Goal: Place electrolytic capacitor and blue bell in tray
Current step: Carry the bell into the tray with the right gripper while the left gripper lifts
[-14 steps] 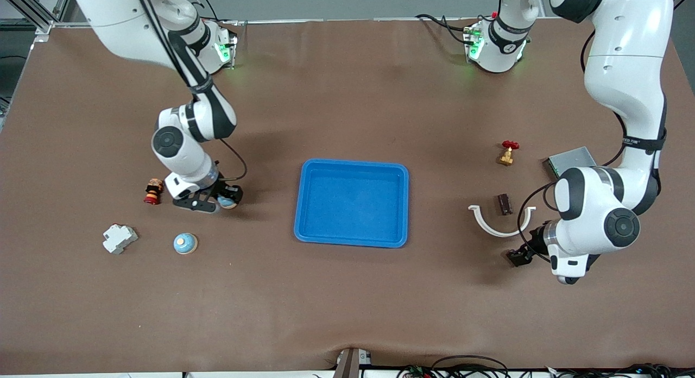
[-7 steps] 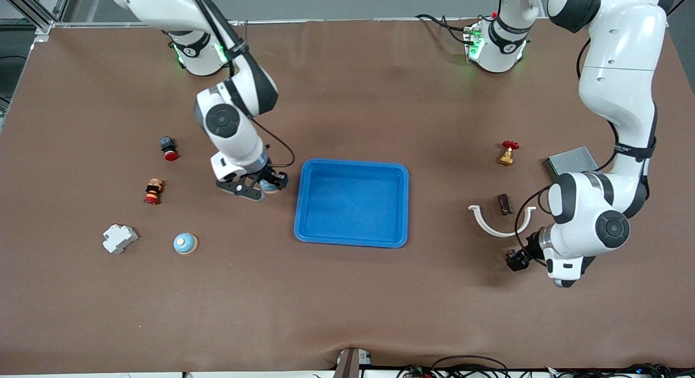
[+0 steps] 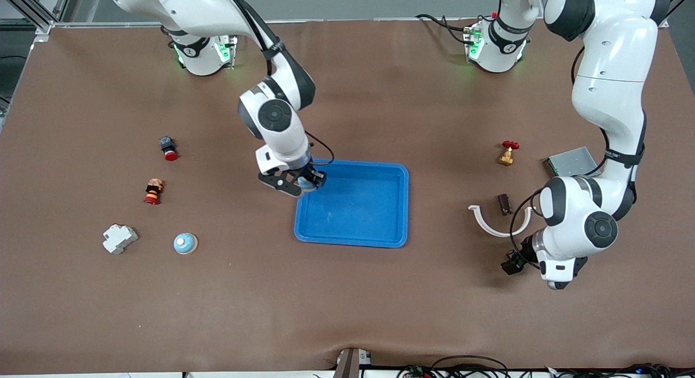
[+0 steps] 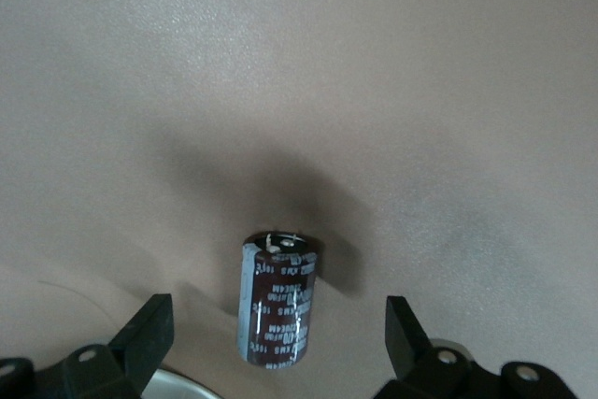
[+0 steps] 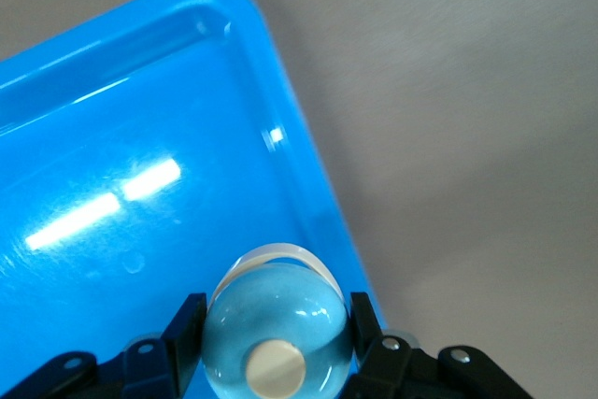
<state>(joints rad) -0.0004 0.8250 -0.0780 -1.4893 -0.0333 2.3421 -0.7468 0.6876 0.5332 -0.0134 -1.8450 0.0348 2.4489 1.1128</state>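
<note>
The bright blue tray [image 3: 405, 204] lies mid-table. My right gripper [image 3: 302, 183] is shut on a light blue bell [image 3: 306, 183] with a cream button and holds it over the tray's corner toward the right arm's end. The right wrist view shows the bell [image 5: 276, 310] between the fingers [image 5: 187, 324], above the tray rim [image 5: 313, 193]. My left gripper [image 3: 511, 260] is open and low over the table. In the left wrist view the gripper [image 4: 277, 324] is near a dark brown electrolytic capacitor [image 4: 277, 296] lying on the mat, with its fingers apart from it.
A second blue bell [image 3: 185, 243], a white block [image 3: 119, 238], a stacked red part [image 3: 153, 191] and a red button [image 3: 168, 147] lie toward the right arm's end. A white curved piece [image 3: 497, 226], brown block [image 3: 504, 203], brass valve [image 3: 507, 154] and grey box [image 3: 570, 161] lie near the left arm.
My right arm has carried the blue bell from beside the stacked red part across the mat to over the tray's corner. My left gripper shifted slightly toward the tray.
</note>
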